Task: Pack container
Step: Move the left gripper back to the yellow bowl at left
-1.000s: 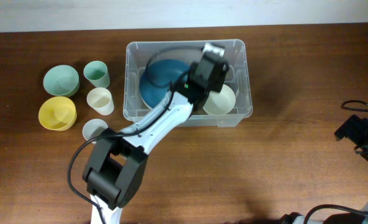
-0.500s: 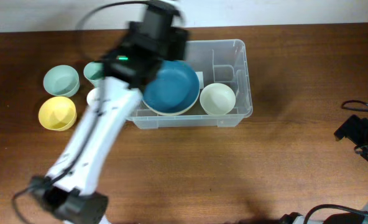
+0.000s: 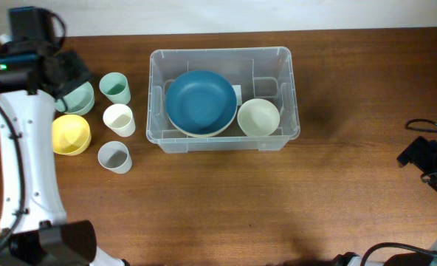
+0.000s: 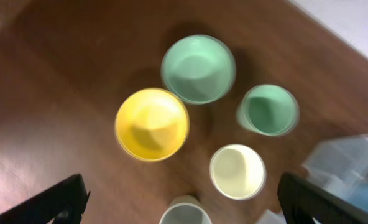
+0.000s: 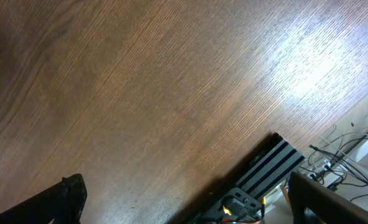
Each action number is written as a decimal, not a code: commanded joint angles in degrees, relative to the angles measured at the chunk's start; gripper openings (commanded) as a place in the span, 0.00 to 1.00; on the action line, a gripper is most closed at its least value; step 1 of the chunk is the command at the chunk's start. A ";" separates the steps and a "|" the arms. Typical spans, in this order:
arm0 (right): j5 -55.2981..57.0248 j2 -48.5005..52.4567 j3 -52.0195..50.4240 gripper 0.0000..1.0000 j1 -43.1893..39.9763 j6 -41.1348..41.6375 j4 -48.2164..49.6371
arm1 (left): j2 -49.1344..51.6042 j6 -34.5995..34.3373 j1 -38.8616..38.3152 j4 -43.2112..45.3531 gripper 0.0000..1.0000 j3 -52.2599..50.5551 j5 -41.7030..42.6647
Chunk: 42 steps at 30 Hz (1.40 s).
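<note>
The clear plastic container stands in the middle of the table. It holds a blue bowl stacked on a cream one, and a small cream bowl. My left gripper is open and empty, high above the mint green bowl at the far left. In the left wrist view, its fingertips stand wide apart. The yellow bowl, green cup, cream cup and grey cup lie below it. My right gripper is open and empty over bare table at the right edge.
Left of the container stand the yellow bowl, green cup, cream cup and grey cup. A corner of the container shows in the left wrist view. A black rail and cables lie by the right table edge.
My left arm has swung from inside the container to the far left over the bowls. The blue bowl now lies flat in the container. The right arm has not moved.
</note>
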 commanded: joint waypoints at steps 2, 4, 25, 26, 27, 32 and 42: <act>-0.15 0.15 -0.22 0.99 -0.35 -0.15 -0.02 | 4.61 -9.25 4.74 -0.83 0.99 -3.37 3.93; -0.15 0.15 -0.22 0.99 -0.35 -0.15 -0.02 | 6.36 -10.80 6.78 -0.39 0.99 -5.40 7.72; -0.15 0.15 -0.22 0.99 -0.35 -0.15 -0.02 | 16.22 -15.61 16.09 11.54 0.99 -23.10 14.75; -0.15 0.15 -0.22 0.99 -0.35 -0.15 -0.02 | 16.22 -15.61 16.09 12.13 0.99 -23.37 14.75; -0.15 0.15 -0.22 0.99 -0.35 -0.13 -0.02 | 16.22 -15.61 16.09 12.70 0.99 -23.63 14.75; -0.15 0.15 -0.22 0.99 -0.35 -0.15 -0.02 | 16.28 -16.79 16.09 16.57 0.99 -26.10 11.28; -0.15 0.15 -0.22 0.99 -0.35 -0.15 -0.02 | 16.28 -17.73 16.09 20.02 0.99 -30.32 11.04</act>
